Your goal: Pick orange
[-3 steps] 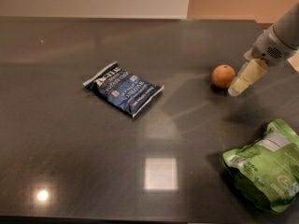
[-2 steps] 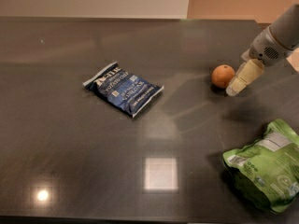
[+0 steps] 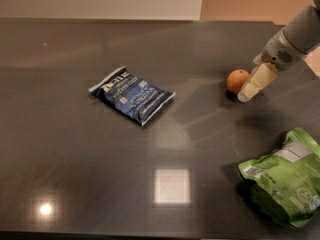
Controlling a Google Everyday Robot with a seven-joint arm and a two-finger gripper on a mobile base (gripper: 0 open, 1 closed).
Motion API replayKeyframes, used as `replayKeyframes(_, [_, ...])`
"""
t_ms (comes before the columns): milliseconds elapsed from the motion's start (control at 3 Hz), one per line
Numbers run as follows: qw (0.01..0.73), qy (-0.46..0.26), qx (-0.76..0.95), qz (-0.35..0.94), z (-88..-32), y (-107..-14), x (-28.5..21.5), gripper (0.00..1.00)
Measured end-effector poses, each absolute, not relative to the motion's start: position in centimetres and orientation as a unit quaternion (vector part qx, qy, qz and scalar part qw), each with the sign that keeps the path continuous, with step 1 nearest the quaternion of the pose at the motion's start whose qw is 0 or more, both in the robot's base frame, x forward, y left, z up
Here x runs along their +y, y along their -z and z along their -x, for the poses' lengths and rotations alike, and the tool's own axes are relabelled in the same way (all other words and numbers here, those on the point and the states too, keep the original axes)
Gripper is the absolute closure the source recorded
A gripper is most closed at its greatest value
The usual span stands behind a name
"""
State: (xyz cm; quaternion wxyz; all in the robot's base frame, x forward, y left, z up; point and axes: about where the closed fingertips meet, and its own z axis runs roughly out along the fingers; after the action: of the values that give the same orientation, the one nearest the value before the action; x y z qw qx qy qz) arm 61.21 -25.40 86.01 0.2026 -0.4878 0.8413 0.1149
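Observation:
The orange is a small round fruit lying on the dark table, right of centre. My gripper comes in from the upper right on a grey arm. Its cream-coloured finger points down and left and stands right beside the orange, on its right side, at or very near touching. The finger's tip rests close to the table top. Nothing is held.
A dark blue snack bag lies left of centre on the table. A green snack bag lies at the front right. The table's far edge meets a pale wall.

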Motion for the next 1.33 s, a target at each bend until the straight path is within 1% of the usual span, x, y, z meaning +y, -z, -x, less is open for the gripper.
replayKeyframes(333, [0.199,-0.121,0.840,0.490,-61.4,-85.7,-25.1,0.17])
replayKeyframes(1000, [0.193,-0.125,0.840,0.491,-61.4,-85.3,-25.1,0.64])
replayKeyframes(1333, [0.201,-0.129,0.834,0.497,-61.2,-86.4,-24.4,0.87])
